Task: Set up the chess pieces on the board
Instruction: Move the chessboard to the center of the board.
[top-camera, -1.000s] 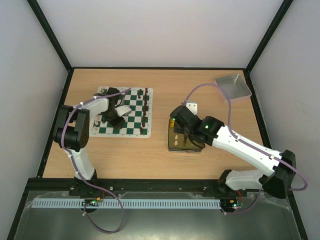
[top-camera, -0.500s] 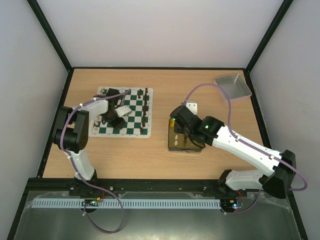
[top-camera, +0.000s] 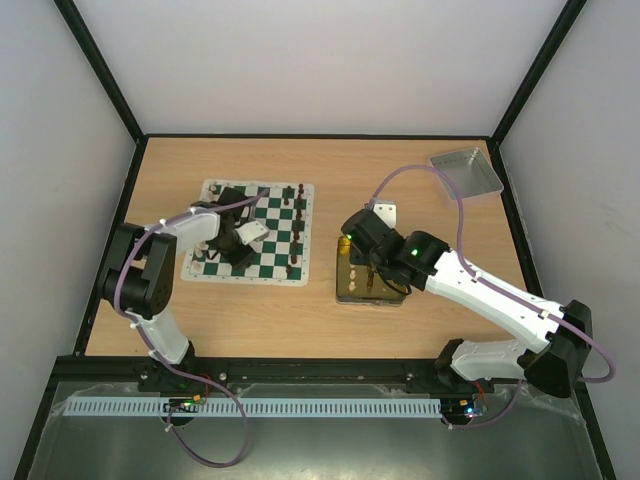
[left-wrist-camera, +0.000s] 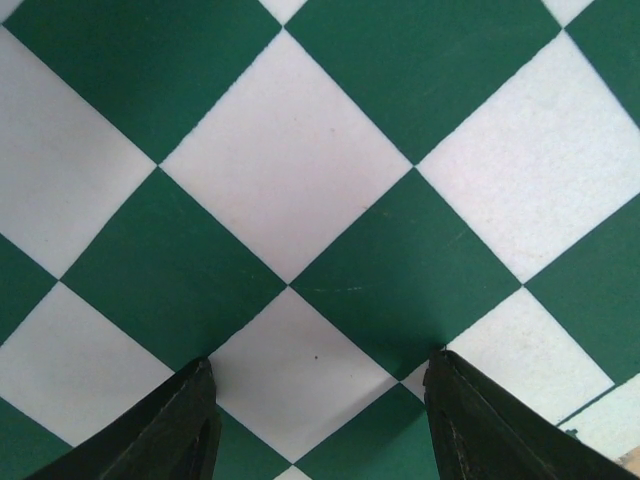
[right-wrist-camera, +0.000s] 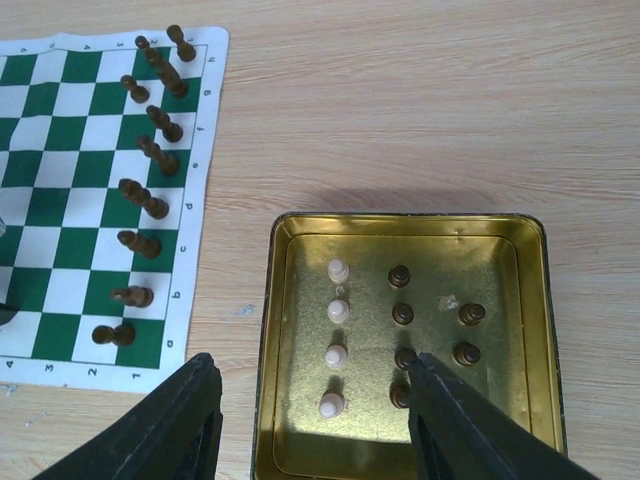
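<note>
The green and white board lies left of centre on the table. It also shows in the right wrist view. A row of dark brown chess pieces stands along its right side and shows in the right wrist view. My left gripper is low over the board's middle, open and empty, with bare squares under it. My right gripper hovers open and empty over the gold tray. The tray holds several cream pieces and dark pieces.
A grey metal tray sits at the far right corner. A small grey plate is part of my right gripper. Bare wood shows between board and tray. Black frame rails border the table.
The board has slid a little to the right and toward the near edge, turning slightly. My left gripper moved with it over the board. The right arm has hardly moved.
</note>
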